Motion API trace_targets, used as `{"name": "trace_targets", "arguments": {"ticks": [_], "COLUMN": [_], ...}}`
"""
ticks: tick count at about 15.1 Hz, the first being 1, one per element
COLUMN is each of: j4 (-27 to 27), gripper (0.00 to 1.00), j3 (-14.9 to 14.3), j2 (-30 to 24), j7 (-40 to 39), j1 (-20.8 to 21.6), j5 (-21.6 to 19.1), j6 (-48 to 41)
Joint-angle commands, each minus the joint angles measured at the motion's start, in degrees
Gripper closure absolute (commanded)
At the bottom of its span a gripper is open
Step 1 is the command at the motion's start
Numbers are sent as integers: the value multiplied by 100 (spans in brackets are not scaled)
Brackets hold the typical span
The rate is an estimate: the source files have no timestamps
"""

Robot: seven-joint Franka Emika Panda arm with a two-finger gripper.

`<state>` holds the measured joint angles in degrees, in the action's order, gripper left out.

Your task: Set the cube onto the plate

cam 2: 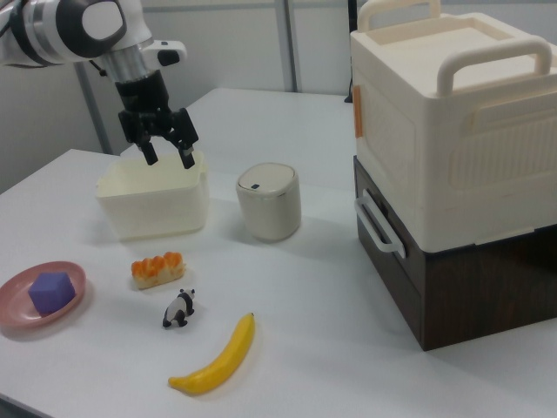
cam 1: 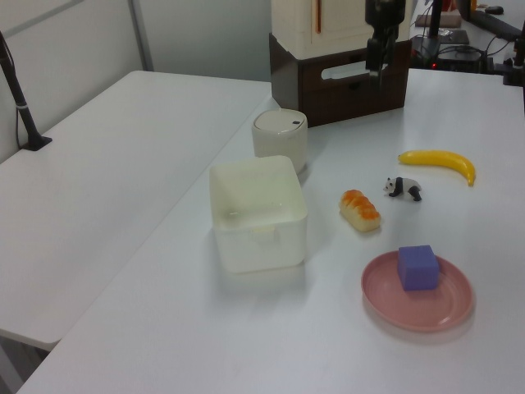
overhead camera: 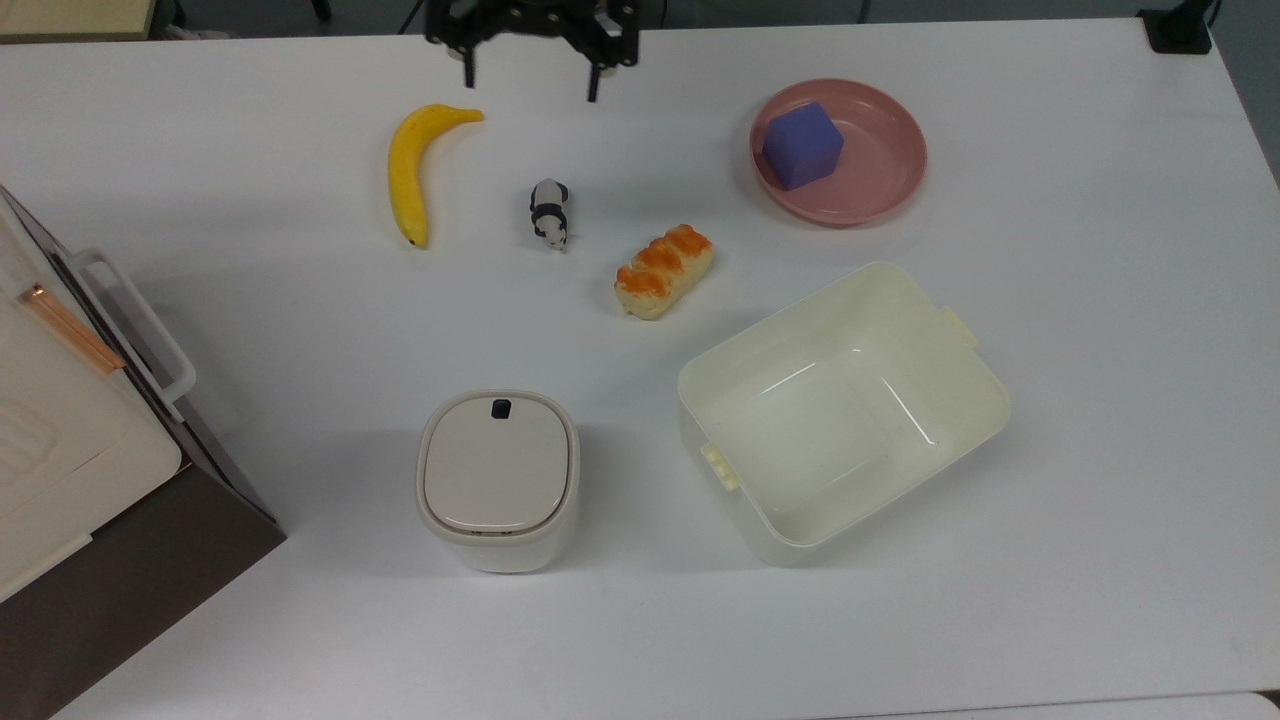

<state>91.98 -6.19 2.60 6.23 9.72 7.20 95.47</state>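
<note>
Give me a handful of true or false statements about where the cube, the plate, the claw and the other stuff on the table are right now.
1. The cube sits on the plate. True.
2. The claw is shut on the cube. False: it is open, holds nothing, and is raised well away from the plate.
3. The cream tub holds the bread roll. False: the tub has nothing in it, and the roll lies on the table beside it.
4. In the top view, the panda figure lies between the banana and the bread roll. True.
5. The lidded white bin stands on the plate. False: it stands on the table, to the top view's left of the tub.
</note>
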Motion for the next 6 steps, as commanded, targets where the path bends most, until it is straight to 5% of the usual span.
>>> {"name": "trace_targets", "arguments": {"ticks": [1,6], "j4": [-128,-251], "gripper": [0,0], "j3": [-5,4], "j2": [-93,-93], "j7": [-43,-34], "j1": [-242,-445], "j5": [-236,-668], "j6": [-133,-160]}}
